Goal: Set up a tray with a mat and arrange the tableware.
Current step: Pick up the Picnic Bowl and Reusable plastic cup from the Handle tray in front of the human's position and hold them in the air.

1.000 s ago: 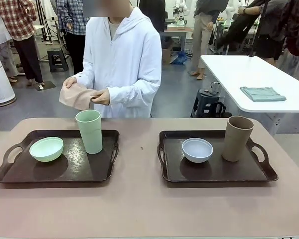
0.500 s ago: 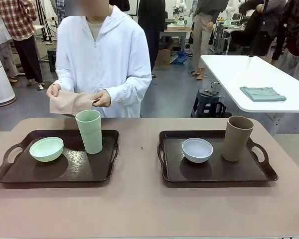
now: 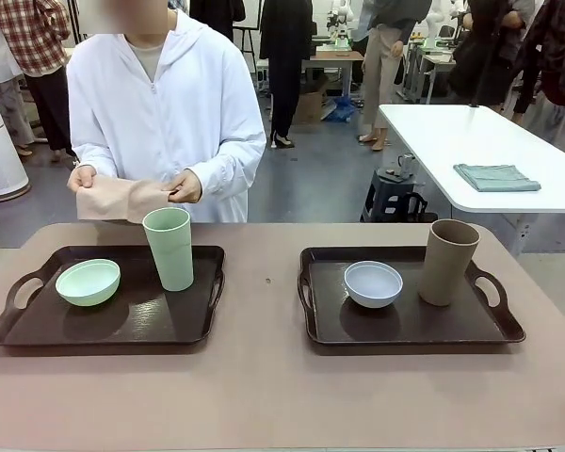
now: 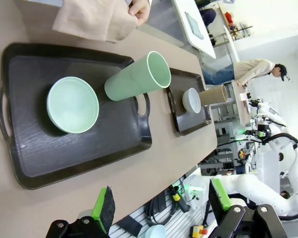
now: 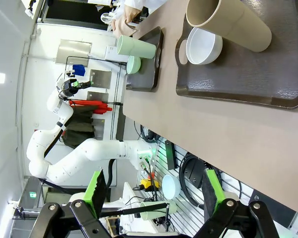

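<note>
Two dark trays lie on the table. The left tray [image 3: 151, 315] carries a mint green bowl [image 3: 88, 282] and a pale green cup [image 3: 169, 248]. On the right tray [image 3: 405, 325] sit a pale bluish bowl [image 3: 373, 283] and a tan cup [image 3: 447, 262]. Behind the left tray, a person in white holds a beige mat [image 3: 118, 200] in both hands. My left gripper [image 4: 161, 206] hangs open, well back from the green bowl [image 4: 72, 104] and green cup [image 4: 136, 78]. My right gripper [image 5: 155, 188] is open too, off the table's near edge, far from the tan cup [image 5: 228, 22].
Bare table [image 3: 264, 395] stretches between and in front of the trays. A white side table [image 3: 471, 141] with a folded grey-green cloth [image 3: 496, 176] stands at the back right. Other people stand farther off.
The person has stepped toward picture left and spread the mat wider between both hands. Trays, bowls and cups have not moved.
</note>
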